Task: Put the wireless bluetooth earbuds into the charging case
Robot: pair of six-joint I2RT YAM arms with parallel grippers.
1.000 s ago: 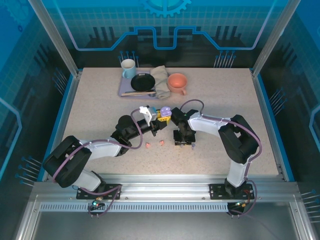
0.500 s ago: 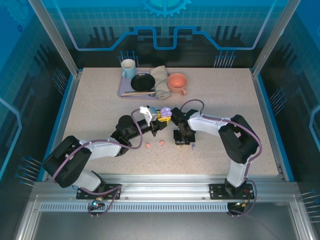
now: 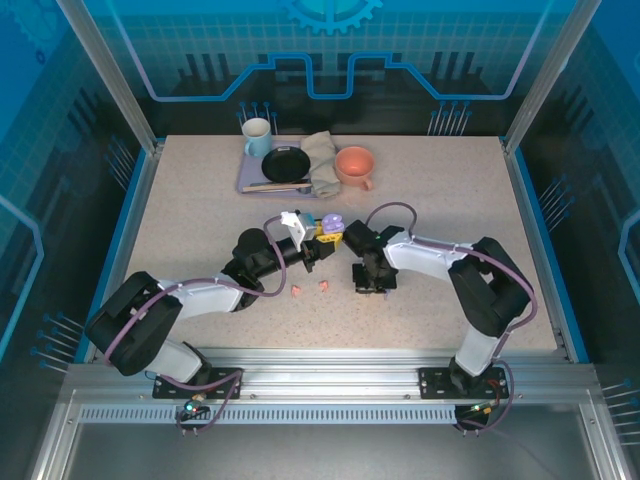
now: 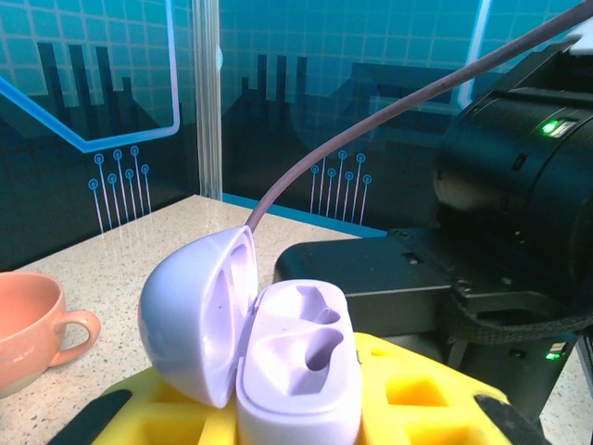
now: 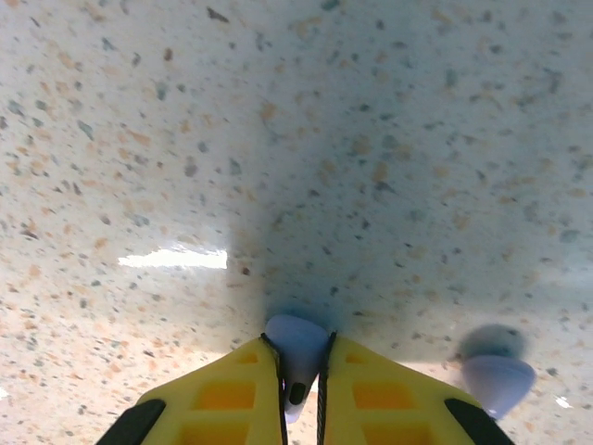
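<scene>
Compared with 0.5 s ago, the right arm has swung a little to the right and its elbow stands further out, while the left arm has kept its place.

1 lilac earbud [image 5: 291, 338] is pinched between the 2 yellow fingers [image 5: 227, 399] of the right gripper [image 5: 302, 360], whose jaws are closed on it, just above the table [image 5: 371, 139]. The other lilac earbud [image 5: 498, 373] lies on the table near it, to the right in the right wrist view, and looks blurred. 2 coral earbuds [image 3: 297, 292] lie on the table between the arms, close to each other.

The charging case [image 4: 296, 362], also lilac, is held by the left gripper [image 3: 322, 236]: its jaws are closed around the base. The lid stands open to the left in the left wrist view, and both sockets inside are bare. The right arm's dark body is just behind the case.

At the far side of the table stand a coral cup [image 3: 355, 165], a mug [image 3: 257, 135], a black pan [image 3: 285, 163] and a grey cloth [image 3: 320, 160].
</scene>
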